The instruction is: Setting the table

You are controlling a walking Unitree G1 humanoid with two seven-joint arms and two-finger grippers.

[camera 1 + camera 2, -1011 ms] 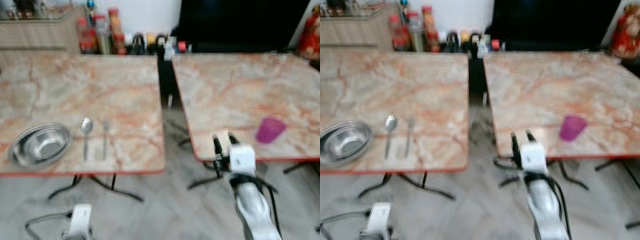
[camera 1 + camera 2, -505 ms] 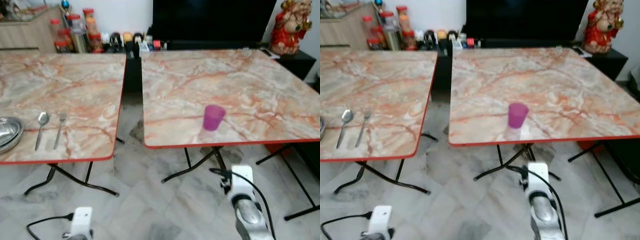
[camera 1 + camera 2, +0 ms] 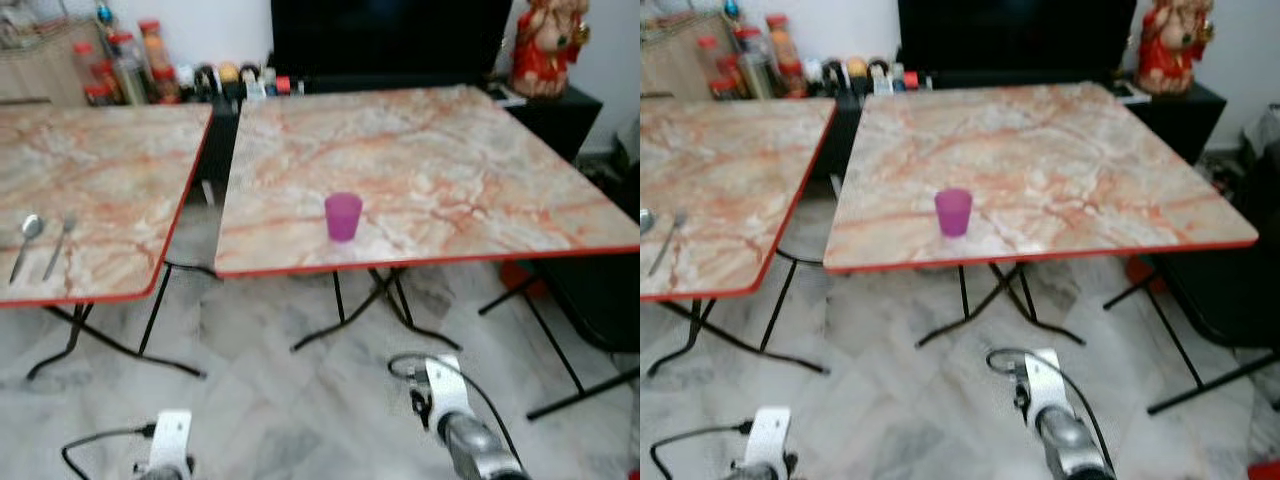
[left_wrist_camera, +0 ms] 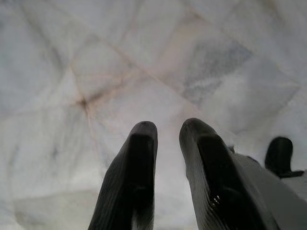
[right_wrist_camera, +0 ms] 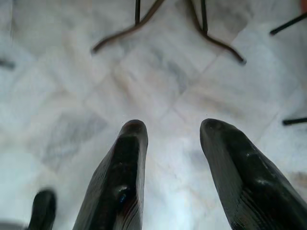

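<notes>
**Cup alone on right table, both arms down**

Cup (image 3: 343,216), purple, one only, stood upright near the right table (image 3: 480,180) front edge; I couldn't see inside it. One spoon (image 3: 26,243) and one fork (image 3: 59,246) lay side by side on the left table (image 3: 90,170). Left gripper (image 4: 168,143) and right gripper (image 5: 172,143) hung over the floor (image 3: 280,400), fingers parted, gripping nothing.

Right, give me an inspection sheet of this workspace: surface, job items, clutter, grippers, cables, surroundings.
Surface: two marble-pattern tables with red edges, a gap between them.
Job's things: purple cup upright near the right table's front edge; spoon and fork side by side on the left table.
Clutter: nothing seen on the tables.
Grippers: left gripper and right gripper low over the floor, jaws apart, empty.
Cables: black cable looped at the right wrist.
Surroundings: jars, dark screen, red figurine, marble floor.
</notes>
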